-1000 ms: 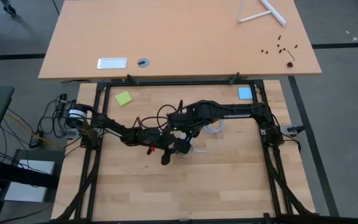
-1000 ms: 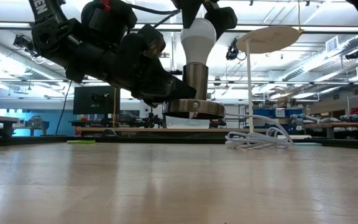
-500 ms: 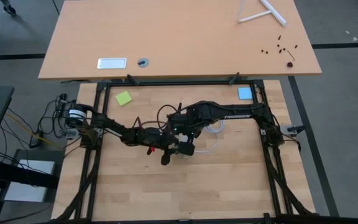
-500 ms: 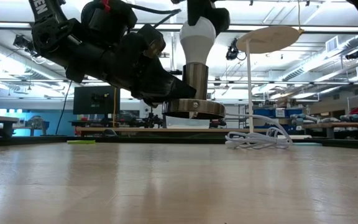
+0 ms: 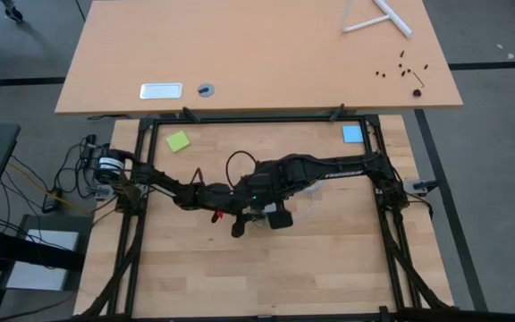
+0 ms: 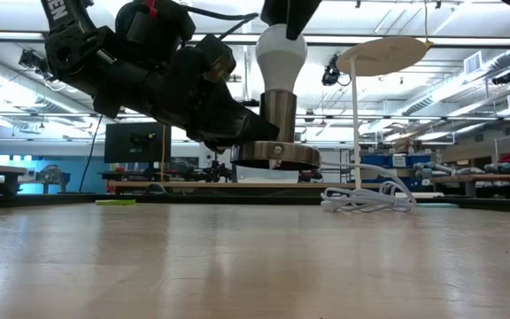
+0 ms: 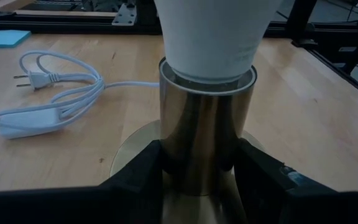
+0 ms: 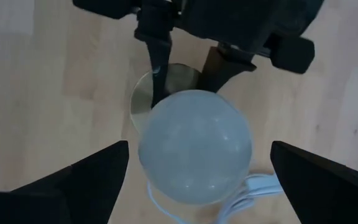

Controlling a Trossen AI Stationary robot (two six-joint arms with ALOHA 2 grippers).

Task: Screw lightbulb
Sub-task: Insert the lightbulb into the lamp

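The lightbulb stands upright in the brass socket near the middle of the wooden table, its white glass rising out of the top of the metal sleeve. The socket sits on a round base that is held up clear of the table. The left gripper reaches in low from the left side and is clamped on the socket sleeve, one dark finger pressed against each side of it just above the base. The right gripper hangs directly above the bulb, pointing straight down, with its two fingers spread wide on either side of the round top of the glass and not touching it; a clear gap shows between each finger and the bulb. In the low view only the lower tip of the right gripper shows at the upper edge, just over the bulb. A white cord with a plug and an inline switch lies in loose loops on the table beside the socket. A green sticky note and a blue sticky note lie near the far corners of the table, well apart from the arms.
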